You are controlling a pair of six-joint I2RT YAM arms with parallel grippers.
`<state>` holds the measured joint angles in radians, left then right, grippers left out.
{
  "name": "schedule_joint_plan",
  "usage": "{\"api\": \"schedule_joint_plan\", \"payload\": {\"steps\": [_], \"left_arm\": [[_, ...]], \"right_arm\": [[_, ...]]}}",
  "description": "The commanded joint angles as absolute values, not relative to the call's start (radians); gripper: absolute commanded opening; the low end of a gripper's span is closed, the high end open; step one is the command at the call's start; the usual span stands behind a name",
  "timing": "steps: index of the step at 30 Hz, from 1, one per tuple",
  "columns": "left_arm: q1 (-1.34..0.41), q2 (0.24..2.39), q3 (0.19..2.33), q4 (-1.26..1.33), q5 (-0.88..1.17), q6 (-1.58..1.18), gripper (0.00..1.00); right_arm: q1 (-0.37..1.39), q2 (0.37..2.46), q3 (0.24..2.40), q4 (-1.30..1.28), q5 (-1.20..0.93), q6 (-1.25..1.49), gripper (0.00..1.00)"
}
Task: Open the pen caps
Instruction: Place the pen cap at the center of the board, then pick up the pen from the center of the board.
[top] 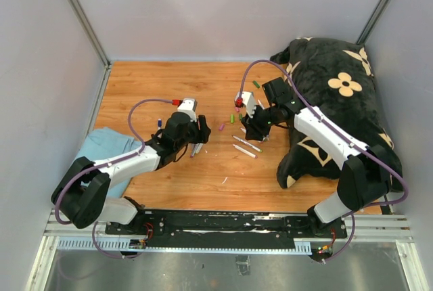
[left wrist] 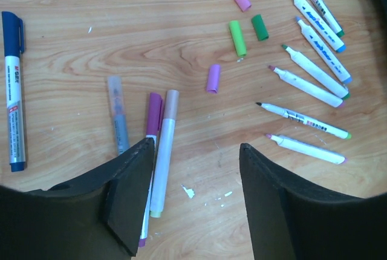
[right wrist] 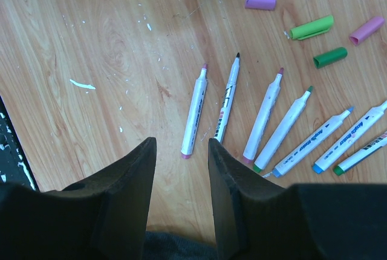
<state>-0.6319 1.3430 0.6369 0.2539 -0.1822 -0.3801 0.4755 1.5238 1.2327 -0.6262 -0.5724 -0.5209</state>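
Since the wooden table [top: 169, 88] had a big black flowered cushion [top: 338, 95] hogging the side out past the right arm [top: 331, 135] and a blue cloth [top: 101, 145] bunched beside the left arm [top: 128, 162], all the pen stuff sat in the strip around the two grippers. I reckon that was the point, so either one could reach it. Both arms were stretched forward and low, wrists tipped down at the wood. The left gripper [left wrist: 193, 151] had its jaws spread fairly wide with nothing between them. It hovered over the pens that looked capped: a purple-capped pen [left wrist: 154, 112] and a pale pink one [left wrist: 165, 151] lay side by side right against one finger and partly tucked beneath it. A grey pen [left wrist: 118, 115] was just outside those, and a blue marker [left wrist: 13, 91] lay well off to that same side. The right gripper [right wrist: 181, 145] was narrower, just a slim gap, and empty too. The uncapped white pens [right wrist: 266, 118] were fanned out just ahead of its tips, probably to keep the done ones apart from the to-do pile. The pulled-off pen caps [left wrist: 237, 37] lay loose farther ahead of both grippers, past the pen tips: lime, dark green, lilac, pink.
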Motion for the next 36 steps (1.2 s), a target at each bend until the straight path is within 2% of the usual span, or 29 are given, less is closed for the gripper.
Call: {"api": "schedule_joint_plan", "payload": {"steps": [1, 6, 12, 29, 33, 36], "left_arm": [[-0.637, 1.35, 0.635, 0.228, -0.189, -0.342, 0.67], [-0.637, 1.351, 0.613, 0.236, -0.168, -0.337, 0.8], [-0.636, 1.348, 0.605, 0.239, -0.145, -0.314, 0.8], [-0.637, 1.486, 0.759, 0.087, -0.183, -0.233, 0.76], [-0.637, 1.539, 0.821, 0.038, -0.204, -0.212, 0.73], [-0.637, 1.578, 0.862, 0.01, -0.211, -0.2, 0.63]], "right_arm": [[0.445, 1.517, 1.224, -0.648, -0.595, -0.532, 0.41], [0.445, 1.52, 1.223, -0.648, -0.594, -0.534, 0.41], [0.445, 1.523, 1.224, -0.649, -0.595, -0.535, 0.41], [0.445, 1.532, 1.223, -0.648, -0.595, -0.538, 0.42], [0.445, 1.534, 1.224, -0.648, -0.592, -0.538, 0.42], [0.445, 1.534, 1.224, -0.647, -0.591, -0.538, 0.42]]}}
